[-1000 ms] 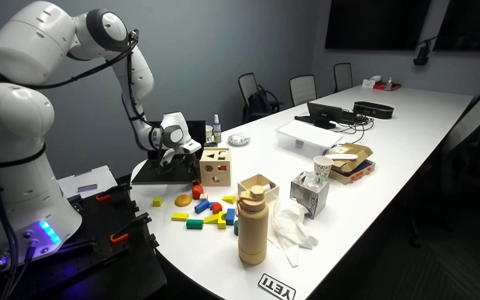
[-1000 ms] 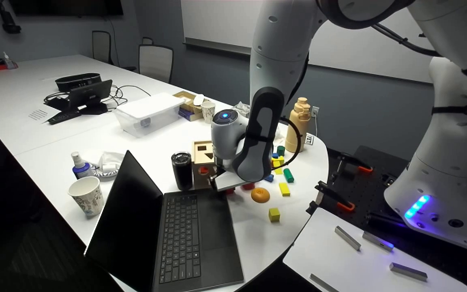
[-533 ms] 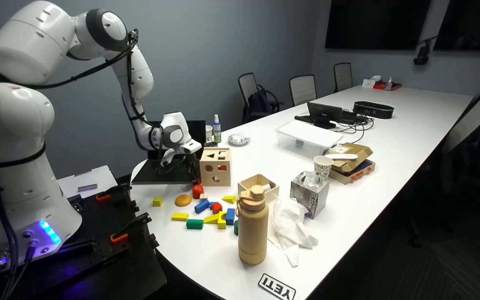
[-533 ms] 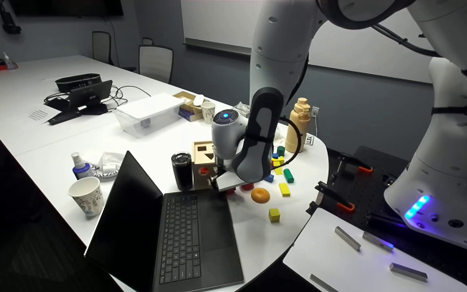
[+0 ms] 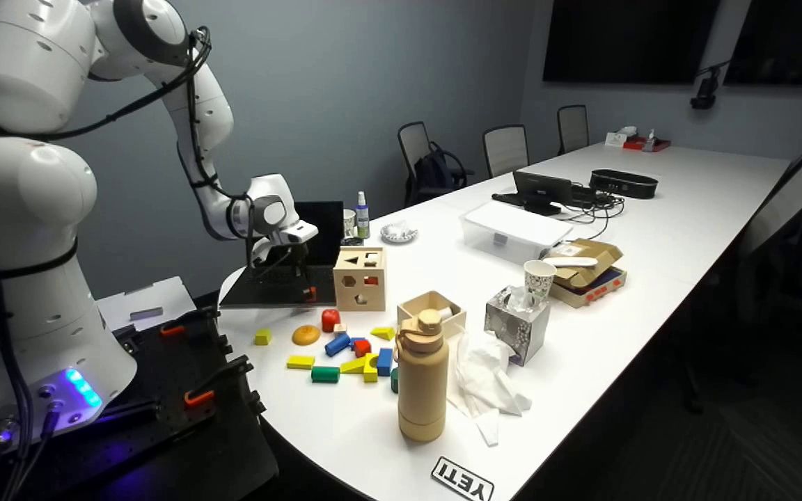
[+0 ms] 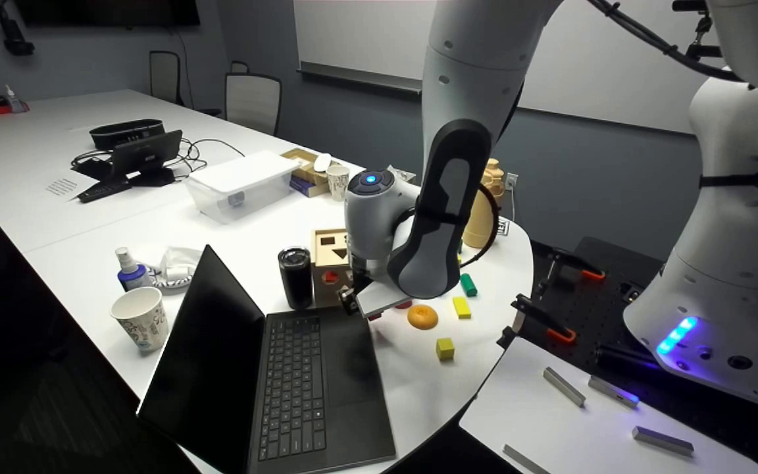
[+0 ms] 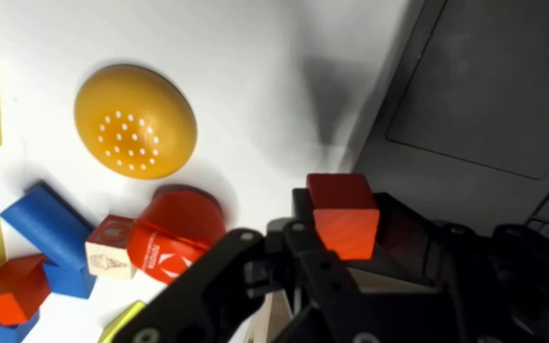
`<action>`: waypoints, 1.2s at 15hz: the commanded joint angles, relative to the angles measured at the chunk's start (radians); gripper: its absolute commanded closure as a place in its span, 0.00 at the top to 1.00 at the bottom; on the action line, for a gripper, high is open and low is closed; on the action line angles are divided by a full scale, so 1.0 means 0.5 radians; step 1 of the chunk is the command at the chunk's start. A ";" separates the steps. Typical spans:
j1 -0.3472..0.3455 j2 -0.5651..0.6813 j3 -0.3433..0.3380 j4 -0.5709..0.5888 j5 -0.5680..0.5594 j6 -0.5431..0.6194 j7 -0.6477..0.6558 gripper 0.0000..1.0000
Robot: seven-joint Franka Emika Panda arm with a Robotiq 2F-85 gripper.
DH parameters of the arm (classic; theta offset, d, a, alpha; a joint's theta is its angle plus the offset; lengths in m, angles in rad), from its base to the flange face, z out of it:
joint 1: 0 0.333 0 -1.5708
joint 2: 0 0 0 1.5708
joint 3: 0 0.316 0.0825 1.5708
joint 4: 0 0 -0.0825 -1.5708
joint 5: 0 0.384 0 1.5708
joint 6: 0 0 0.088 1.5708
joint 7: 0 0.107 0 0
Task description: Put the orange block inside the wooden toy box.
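The orange block [image 7: 346, 233] is a small orange-red cube between the fingers of my gripper [image 7: 343, 214], which is shut on it. In an exterior view the block [image 5: 310, 293] hangs low at the gripper [image 5: 306, 287], over the laptop's edge and beside the wooden toy box. In an exterior view the arm hides most of the gripper, and a bit of red block [image 6: 374, 316] shows. The light-wood toy box [image 5: 361, 289] stands upright with dark cut-out holes; red shows through one hole. Its top also shows [image 6: 321, 255], and a part appears low in the wrist view [image 7: 277, 312].
A black laptop [image 6: 353, 395] lies open beside the box. A black tumbler [image 6: 297, 280] stands close to the box. A red apple-like toy [image 5: 330, 320], an orange bun-like toy [image 7: 134, 121] and several coloured blocks lie nearby. An open wooden tray [image 5: 454, 325] and a tan bottle [image 5: 423, 383] stand farther along.
Little moved at first. In the last half second my gripper, with the block in it, has shifted away from the toy box and the red apple-like toy, toward the laptop, and up slightly.
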 commanded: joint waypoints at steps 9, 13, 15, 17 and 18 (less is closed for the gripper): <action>0.959 -0.560 -1.042 -0.213 -0.279 -0.271 -0.095 0.12; 0.825 -0.620 -1.047 -0.160 -0.276 -0.246 -0.242 0.12; 0.694 -0.646 -0.958 -0.136 -0.245 -0.205 -0.330 0.12; 0.530 -0.653 -0.830 -0.093 -0.211 -0.172 -0.400 0.12; 0.448 -0.653 -0.763 -0.070 -0.195 -0.157 -0.425 0.12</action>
